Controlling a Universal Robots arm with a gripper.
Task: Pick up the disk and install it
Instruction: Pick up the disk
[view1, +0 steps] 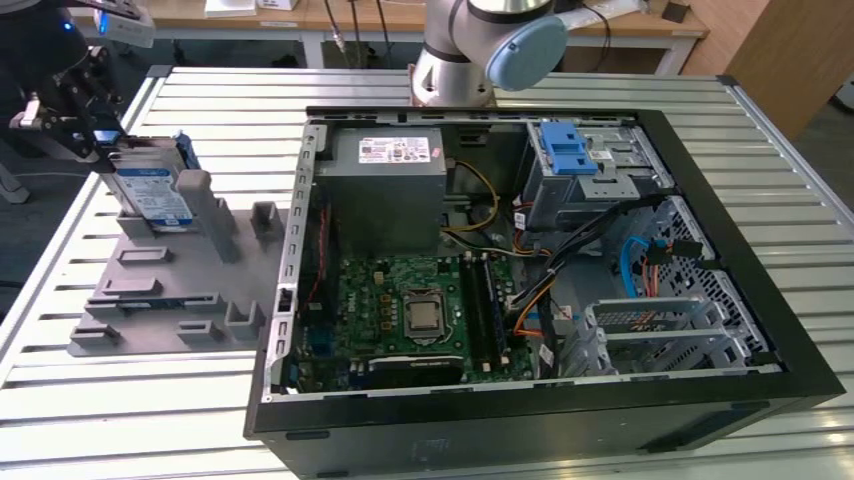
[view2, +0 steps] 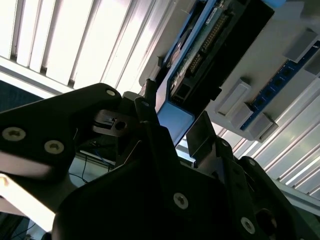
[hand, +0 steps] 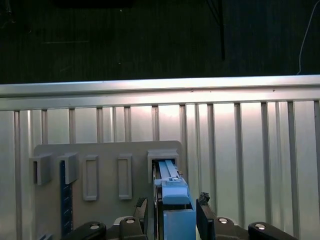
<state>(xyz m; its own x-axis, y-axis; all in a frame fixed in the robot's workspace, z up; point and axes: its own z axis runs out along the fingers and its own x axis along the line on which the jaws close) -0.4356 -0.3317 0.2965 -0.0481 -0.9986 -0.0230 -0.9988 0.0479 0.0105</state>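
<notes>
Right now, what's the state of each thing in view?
disk: upright in a slot of the fixture plate, not installed.
gripper: at the disk's upper end.
fixture plate: flat on the table, holding the disk.
computer case: on its side, panel off, inside exposed.
blue latch: on the drive cage inside the case.
</notes>
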